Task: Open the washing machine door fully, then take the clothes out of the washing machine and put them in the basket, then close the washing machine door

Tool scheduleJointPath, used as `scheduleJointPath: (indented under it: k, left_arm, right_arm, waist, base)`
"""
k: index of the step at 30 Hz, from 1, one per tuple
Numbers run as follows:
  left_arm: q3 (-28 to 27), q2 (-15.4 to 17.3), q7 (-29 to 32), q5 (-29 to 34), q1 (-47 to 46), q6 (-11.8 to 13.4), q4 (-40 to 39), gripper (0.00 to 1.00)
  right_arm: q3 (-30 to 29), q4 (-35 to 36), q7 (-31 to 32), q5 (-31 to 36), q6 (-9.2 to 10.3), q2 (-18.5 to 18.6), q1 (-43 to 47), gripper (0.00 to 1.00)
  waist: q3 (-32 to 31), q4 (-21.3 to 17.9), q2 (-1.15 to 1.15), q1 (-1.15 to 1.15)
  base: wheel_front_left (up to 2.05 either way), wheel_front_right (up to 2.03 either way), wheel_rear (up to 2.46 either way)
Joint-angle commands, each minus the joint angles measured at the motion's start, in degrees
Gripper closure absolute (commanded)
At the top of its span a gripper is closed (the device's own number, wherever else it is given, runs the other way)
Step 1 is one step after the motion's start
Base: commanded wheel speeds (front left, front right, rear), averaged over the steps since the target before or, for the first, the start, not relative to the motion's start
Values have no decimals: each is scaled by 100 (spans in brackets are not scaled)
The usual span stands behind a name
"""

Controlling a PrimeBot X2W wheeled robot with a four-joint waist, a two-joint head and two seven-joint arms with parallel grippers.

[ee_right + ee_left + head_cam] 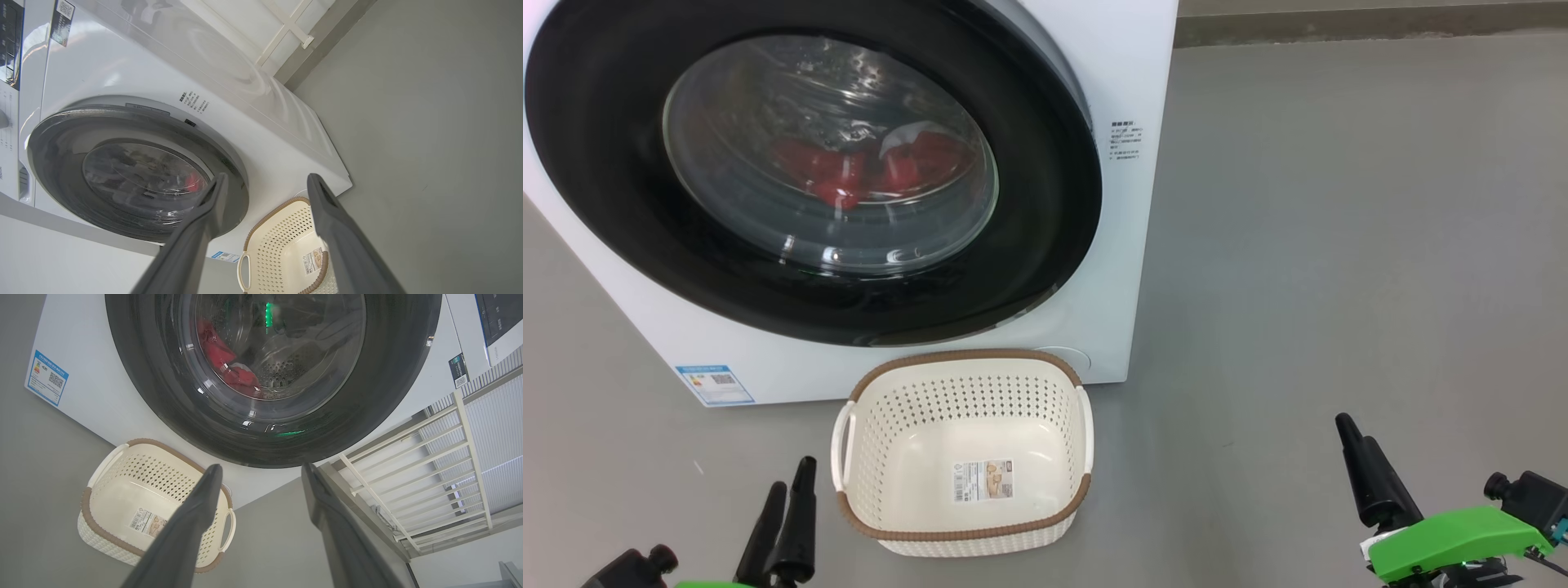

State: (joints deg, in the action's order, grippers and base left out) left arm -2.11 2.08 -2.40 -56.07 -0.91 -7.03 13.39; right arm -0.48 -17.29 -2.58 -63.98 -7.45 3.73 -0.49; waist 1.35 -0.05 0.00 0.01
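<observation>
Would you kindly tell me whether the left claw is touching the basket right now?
Apart. In the head view, a strip of bare grey floor separates the open left claw from the basket.

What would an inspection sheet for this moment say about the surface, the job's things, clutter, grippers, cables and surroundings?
surface: grey floor, smooth.
washing machine: white, standing on the floor, blue label low on its front.
washing machine door: lies against the machine's front; cannot tell whether it is latched.
clothes: red, inside the machine, seen through the door.
basket: upright on the floor before the machine, holding just a sticker.
clutter: nothing seen.
grippers: left gripper and right gripper are both open, holding nothing, apart from door and basket.
cables: nothing seen.
surroundings: white barred frame beside the machine.
</observation>
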Motion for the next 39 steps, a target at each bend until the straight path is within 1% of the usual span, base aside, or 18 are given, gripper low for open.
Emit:
scheduleJointPath:
  k: [1,19,39]
  left_arm:
    - [-70,95,-84,254,-39,-22,-194,0]
    - [-65,98,-403,1690,17,-29,-286,0]
    - [-26,109,-723,2936,89,-35,-439,0]
  right_arm:
    - [90,135,-93,203,-2,89,-83,0]
    - [257,171,-405,1420,-2,120,-63,0]
    - [343,237,-717,2508,-3,177,-2,0]
  waist:
    - [0,0,0,-1]
    - [40,-20,0,-1]
    - [62,-53,0,-1]
  base:
    - [0,0,0]
    - [0,0,0]
    - [0,0,0]
